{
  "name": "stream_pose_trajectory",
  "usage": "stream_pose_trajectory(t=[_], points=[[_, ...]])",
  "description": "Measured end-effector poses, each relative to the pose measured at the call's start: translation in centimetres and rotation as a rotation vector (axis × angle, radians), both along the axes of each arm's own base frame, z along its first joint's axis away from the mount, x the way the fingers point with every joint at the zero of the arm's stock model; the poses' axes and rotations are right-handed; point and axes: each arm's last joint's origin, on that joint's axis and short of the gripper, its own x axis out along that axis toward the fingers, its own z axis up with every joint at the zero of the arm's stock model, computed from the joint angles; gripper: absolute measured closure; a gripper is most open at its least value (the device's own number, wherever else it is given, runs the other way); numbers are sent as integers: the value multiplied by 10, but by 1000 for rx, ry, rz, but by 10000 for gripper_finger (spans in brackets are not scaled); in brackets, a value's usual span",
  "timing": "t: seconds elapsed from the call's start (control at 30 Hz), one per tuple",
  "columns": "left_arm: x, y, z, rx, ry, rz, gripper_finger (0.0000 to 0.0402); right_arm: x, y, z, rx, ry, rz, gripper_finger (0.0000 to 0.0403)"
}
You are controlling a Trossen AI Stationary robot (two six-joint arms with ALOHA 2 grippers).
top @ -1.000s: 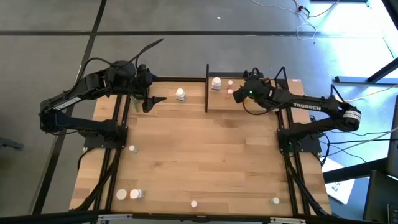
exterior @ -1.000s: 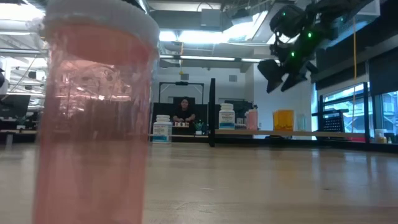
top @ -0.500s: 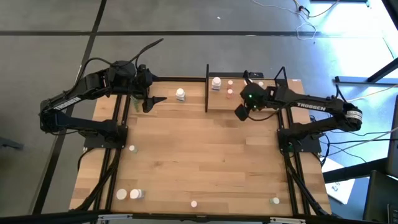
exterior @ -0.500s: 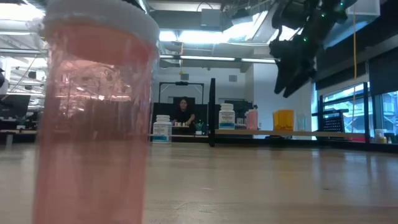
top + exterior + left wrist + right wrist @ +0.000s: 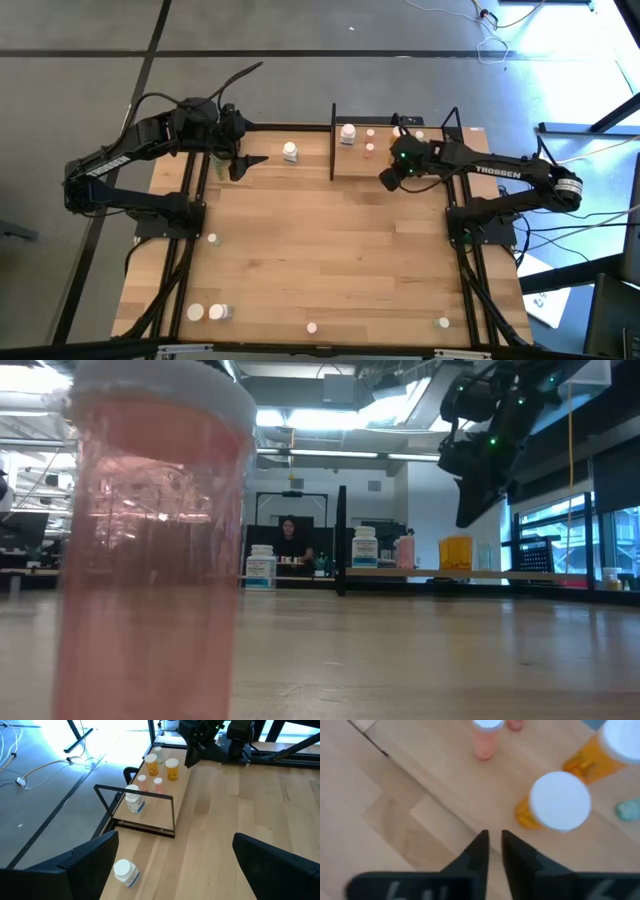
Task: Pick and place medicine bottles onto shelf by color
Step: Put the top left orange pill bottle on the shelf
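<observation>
While the high view shows the right gripper (image 5: pixel 385 180) just off the shelf (image 5: pixel 440 160), loose bottles (image 5: pixel 204 313) wait at the near edge. Its wrist view shows fingers (image 5: pixel 479 851) nearly pinched together, empty, beside orange bottles (image 5: pixel 555 806). The left gripper (image 5: pixel 175 865) idles, spread wide. Retract high, clearing the posts.

A grey floor (image 5: pixel 300 25) lies around the wooden table (image 5: pixel 330 250), with bright ceiling lights (image 5: pixel 330 418) and big windows (image 5: pixel 545 535).
</observation>
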Motion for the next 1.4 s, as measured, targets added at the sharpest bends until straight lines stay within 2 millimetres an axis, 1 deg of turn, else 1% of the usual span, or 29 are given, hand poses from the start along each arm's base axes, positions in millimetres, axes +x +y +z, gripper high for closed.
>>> stream_pose_trajectory(t=[0.07,0.13,0.3,0.47,0.7,0.87,1.03,1.4], points=[[0,0,0,0,0,0,14,-2,-3,0,-15,16,9,381],[0,0,0,0,0,0,14,-3,-5,0,-13,26,41,396],[0,0,0,0,0,0,14,-4,-8,-1,74,-12,97,394],[0,0,0,1,0,0,14,-2,-11,-6,84,7,91,398],[0,0,0,1,0,0,14,6,-19,-25,125,83,75,400],[0,0,0,0,0,0,14,7,-22,-30,81,131,34,398],[0,0,0,0,0,0,14,8,-25,-29,21,143,5,400],[0,0,0,1,0,0,14,6,-27,-28,-48,182,-31,398]])
